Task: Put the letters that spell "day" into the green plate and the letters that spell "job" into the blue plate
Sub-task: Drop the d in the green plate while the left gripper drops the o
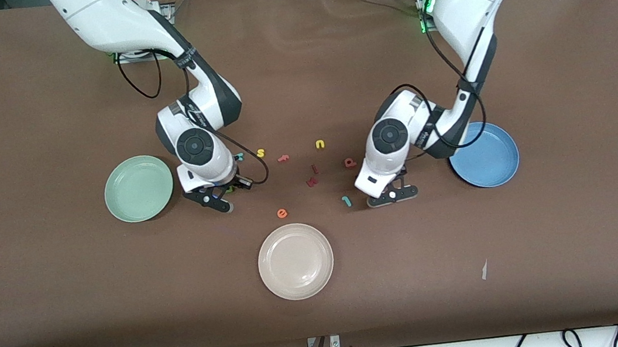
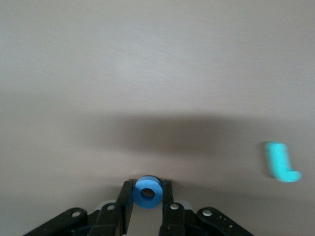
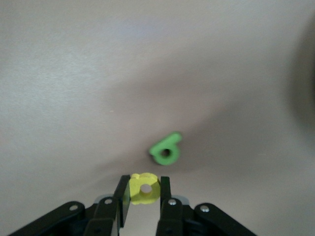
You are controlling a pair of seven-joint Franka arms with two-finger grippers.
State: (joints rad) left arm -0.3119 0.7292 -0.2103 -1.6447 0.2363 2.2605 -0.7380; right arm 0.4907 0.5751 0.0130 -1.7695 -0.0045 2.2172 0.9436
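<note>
The right gripper (image 3: 144, 196) is low over the surface beside the green plate (image 1: 139, 188), and its fingers are closed on the yellow looped letter (image 3: 143, 188). The olive-green looped letter (image 3: 166, 150) lies on the surface just beside it, not touching. The left gripper (image 2: 147, 201) is low over the surface beside the blue plate (image 1: 484, 154), and its fingers hold the blue ring "o" (image 2: 147, 192). The teal hooked "j" (image 2: 281, 162) lies near it on the surface, toward the middle.

Both plates are empty. The salmon-pink looped letter (image 1: 349, 162) and the teal "y" (image 1: 239, 156) lie in the scattered group in the middle of the surface, together with the yellow "s" (image 1: 260, 153), the yellow "u" (image 1: 320, 144), the orange "e" (image 1: 282, 213) and the dark red letters (image 1: 312, 182). The cream-white plate (image 1: 295, 261) stands toward the front edge and has no part in the task.

I judge that the step in hand is the first lift and carry for each arm. To do it well, each arm should rise straight up first, so that the small foam piece does not drag on the surface or push its neighbour. The right arm must take care of the green letter so close by. Then each should move over the middle of its own plate, go down low and release there, because such a light piece may bounce out if it drops from high.
</note>
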